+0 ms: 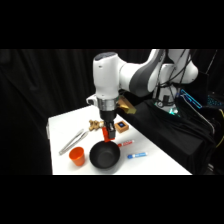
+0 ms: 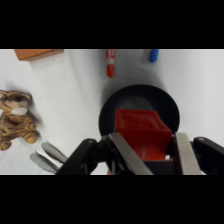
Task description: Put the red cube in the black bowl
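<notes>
Above the black bowl (image 2: 165, 102), gripper (image 2: 150, 150) clamped on the red cube (image 2: 141, 131)

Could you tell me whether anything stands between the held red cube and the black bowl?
Nothing visible does. The gripper holds the red cube directly above the black bowl, whose inside looks empty.

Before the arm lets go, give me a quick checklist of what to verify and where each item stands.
1. End effector shut on the red cube: ok.
2. Cube over the black bowl in the wrist view: ok.
3. Side view agrees, cube above the bowl's far rim: ok, though close to the edge.
4. Bowl holds nothing else: ok as far as it shows.
5. Orange cup apart from the bowl: ok.
6. Drop height: cannot tell.
</notes>
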